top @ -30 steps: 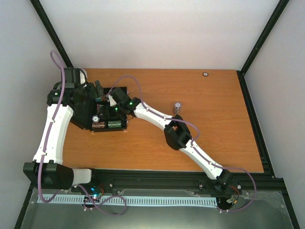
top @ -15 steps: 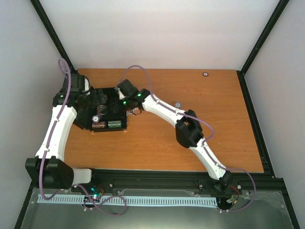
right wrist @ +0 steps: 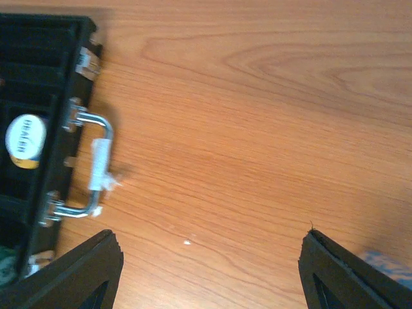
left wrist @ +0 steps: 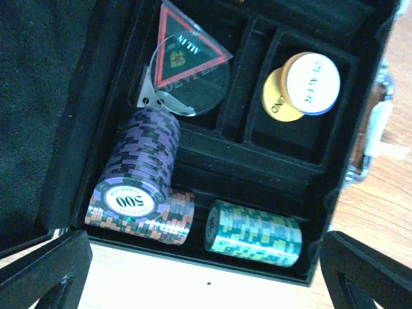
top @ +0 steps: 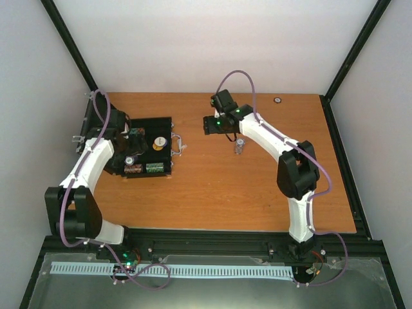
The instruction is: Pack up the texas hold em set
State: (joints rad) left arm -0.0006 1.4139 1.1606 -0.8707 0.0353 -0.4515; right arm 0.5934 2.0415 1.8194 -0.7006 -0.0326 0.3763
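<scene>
Chips fill the open case point(top: 168, 129) at the counter's point(top: 257, 199) left: purple stack point(left wrist: 145, 154), green stack point(left wrist: 254, 233), dealer discs point(left wrist: 302, 87) and triangular token point(left wrist: 187, 55). One small stack point(top: 239, 147) stands loose mid-counter. The left pincer point(left wrist: 206, 277) over the case and the right pincer point(right wrist: 209, 264) near the handle point(right wrist: 100, 164) both gape empty. We judge that the right must fetch that stack next, then the lid gets closed.

Your top view looks down from above and behind the arm bases point(top: 299, 244), far enough back to take in the whole counter point(top: 257, 193). Your left wrist view sits close over the open case point(left wrist: 270, 180), facing down into its compartments. Your right wrist view faces down on bare counter, with the case's handle point(right wrist: 100, 164) at its left edge. All three share the case, and both wrist views share the white dealer disc point(left wrist: 313, 82).
</scene>
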